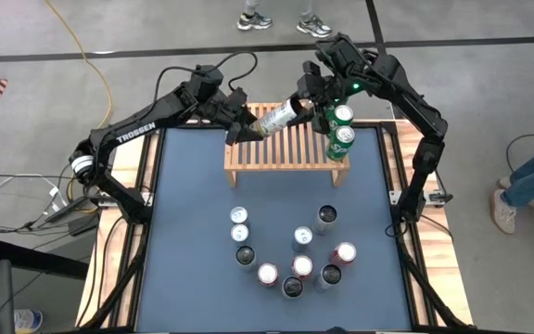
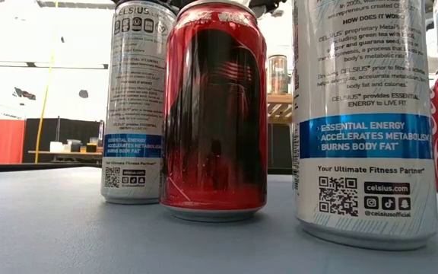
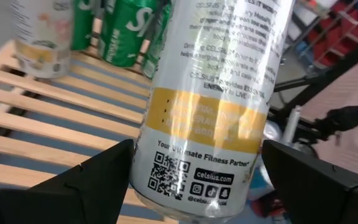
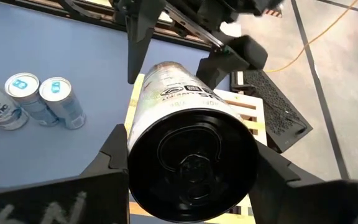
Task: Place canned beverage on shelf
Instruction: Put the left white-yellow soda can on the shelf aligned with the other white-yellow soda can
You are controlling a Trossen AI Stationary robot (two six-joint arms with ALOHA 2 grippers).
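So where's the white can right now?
High view: white can tilted over the shelf's rear, between left gripper and right gripper, beside the green cans.

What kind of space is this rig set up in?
Probably a robotics lab or workshop: taped concrete floor, a yellow cable trailing across it, and a person's shoes just beyond the blue table.

TROSSEN on left arm (image 1: pixel 135 127), CELSIUS (cans (image 2: pixel 133 103))
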